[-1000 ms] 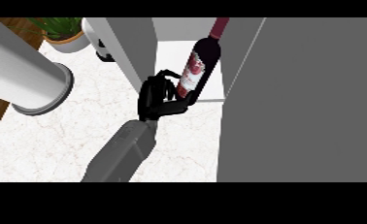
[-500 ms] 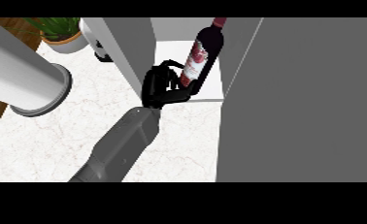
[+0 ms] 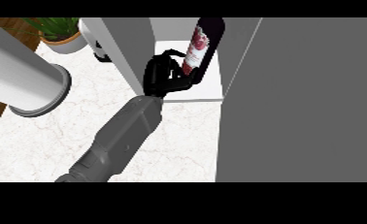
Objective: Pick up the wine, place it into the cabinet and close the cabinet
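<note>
Even, flat light — bright on the marbled counter (image 3: pixel 72 136) and the cabinet's white floor (image 3: pixel 208 85). The cabinet door (image 3: pixel 301 102) reads dull grey. Shadows are faint — no glare, no edge distortion.

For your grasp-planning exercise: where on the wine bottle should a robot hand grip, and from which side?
Grip the wine bottle on its lower body, from the view's left, as the robot hand does. The bottle is tilted between cabinet walls, so only that side is open.

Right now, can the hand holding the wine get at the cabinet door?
Probably not yet: its fingers are curled round the wine bottle inside the cabinet; the open door stands close beside, unobstructed.
</note>
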